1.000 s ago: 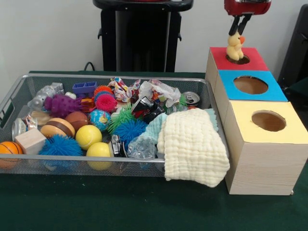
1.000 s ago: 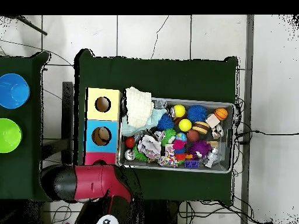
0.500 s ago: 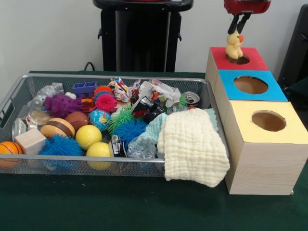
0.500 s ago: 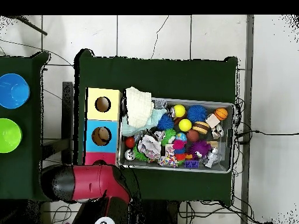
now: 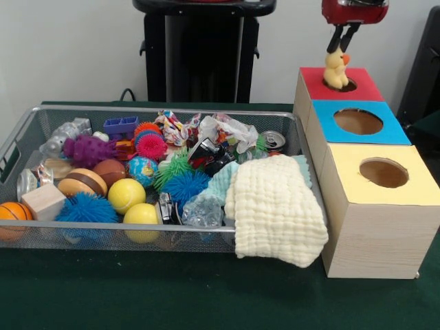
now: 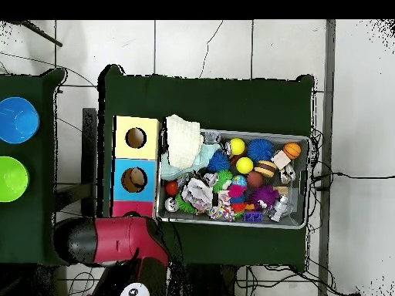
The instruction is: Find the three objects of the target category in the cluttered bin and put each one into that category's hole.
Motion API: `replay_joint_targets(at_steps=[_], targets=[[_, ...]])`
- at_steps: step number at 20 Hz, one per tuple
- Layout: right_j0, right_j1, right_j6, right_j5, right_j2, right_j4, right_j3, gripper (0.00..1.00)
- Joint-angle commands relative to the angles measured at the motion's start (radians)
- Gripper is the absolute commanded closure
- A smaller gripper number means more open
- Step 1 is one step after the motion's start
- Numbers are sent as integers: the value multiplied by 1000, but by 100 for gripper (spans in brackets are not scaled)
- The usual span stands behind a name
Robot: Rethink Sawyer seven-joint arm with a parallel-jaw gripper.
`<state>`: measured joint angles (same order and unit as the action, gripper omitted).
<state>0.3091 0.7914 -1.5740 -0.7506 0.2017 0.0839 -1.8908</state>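
My gripper [image 5: 339, 49] hangs at the top right of the front view, shut on the head of a small yellow duck toy [image 5: 335, 70]. The duck's underside sits at the rim of the round hole [image 5: 344, 85] in the red-topped box [image 5: 364, 84]. In the overhead view my red arm [image 6: 116, 239] covers most of that red box [image 6: 127, 209], and the duck and fingers are hidden beneath it. The wire bin [image 5: 165, 110] on the left holds several balls, spiky toys, blocks and a can.
A blue-topped box [image 5: 357, 122] and a yellow-topped box [image 5: 383, 172] stand in a row in front of the red one, each with a round hole. A cream cloth [image 5: 275, 206] drapes over the bin's right front corner. Blue bowl [image 6: 17, 119] and green bowl [image 6: 11, 178] sit on a side table.
The duck has stayed in about the same place at the red hole, still gripped. The bin's contents have not moved.
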Motion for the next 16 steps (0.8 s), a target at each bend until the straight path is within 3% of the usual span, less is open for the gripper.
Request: replay_joint_targets(at_steps=[1, 8, 13, 14, 16], targets=[[-6, -34, -253, 139, -33, 30, 15, 100], [-11, -40, -242, 167, -36, 34, -3, 100], [-11, -44, -232, 131, -36, 29, 5, 100], [-13, -45, -226, 115, -35, 25, 9, 0], [-15, -47, -221, 101, -34, 23, 10, 0]])
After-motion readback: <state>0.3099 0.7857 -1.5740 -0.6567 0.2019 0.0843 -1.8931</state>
